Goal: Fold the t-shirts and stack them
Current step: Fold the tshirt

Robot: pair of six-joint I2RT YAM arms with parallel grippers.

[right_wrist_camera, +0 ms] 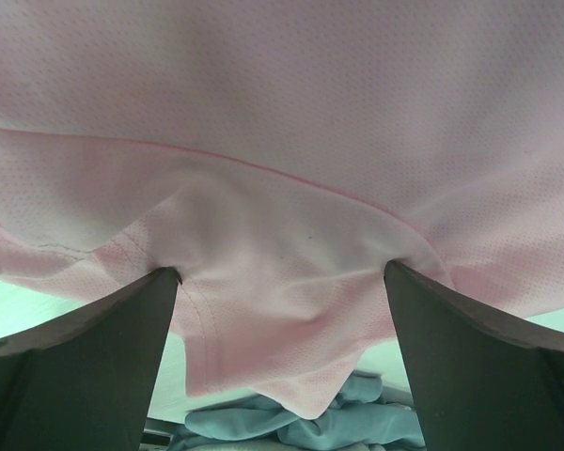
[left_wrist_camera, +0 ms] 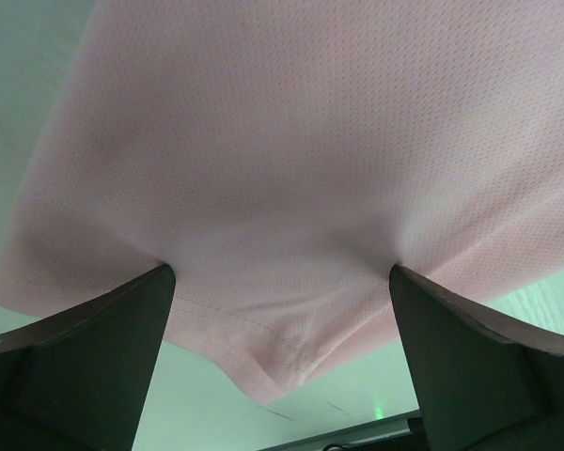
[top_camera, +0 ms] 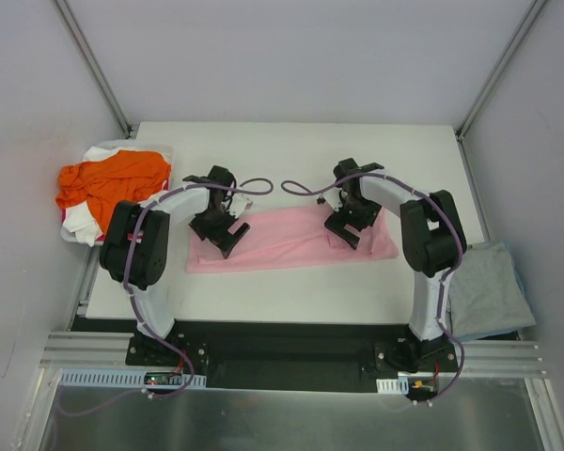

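The light pink t-shirt (top_camera: 291, 240) lies on the white table as a long folded strip. My left gripper (top_camera: 224, 235) is down on its left end and my right gripper (top_camera: 343, 230) on its right end. In the left wrist view the gripper (left_wrist_camera: 280, 272) is open, its fingers (left_wrist_camera: 94, 357) wide apart with pink cloth (left_wrist_camera: 291, 169) bunched between them. In the right wrist view the gripper (right_wrist_camera: 282, 272) is open the same way over the pink cloth (right_wrist_camera: 282, 141). The orange t-shirt (top_camera: 113, 178) lies crumpled on the white one (top_camera: 85, 225) at the far left. The grey-blue t-shirt (top_camera: 489, 287) lies at the right edge.
The table (top_camera: 291, 150) has grey walls at the back and both sides. The orange and white pile overhangs the left edge. The grey-blue shirt also shows in the right wrist view (right_wrist_camera: 301, 427), just beyond the pink hem.
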